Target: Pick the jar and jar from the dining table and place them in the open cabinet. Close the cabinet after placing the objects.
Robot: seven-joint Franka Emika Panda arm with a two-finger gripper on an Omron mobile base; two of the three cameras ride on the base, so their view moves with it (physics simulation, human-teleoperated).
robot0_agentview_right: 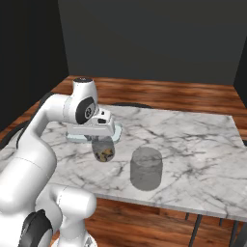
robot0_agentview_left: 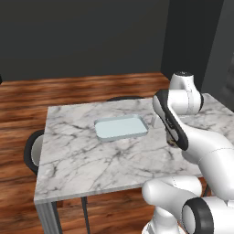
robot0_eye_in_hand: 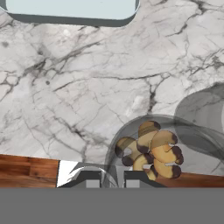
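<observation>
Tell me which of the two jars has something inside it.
The jar in the claw: brown-and-tan pieces show through its glass. The larger jar, standing beside it on the dining table, looks empty.

jar with brown pieces: almost wholly behind the forearm in left base view | tray: far side cut off by hand view's top edge | empty jar: cut by right edge | chair: mostly under dining table
</observation>
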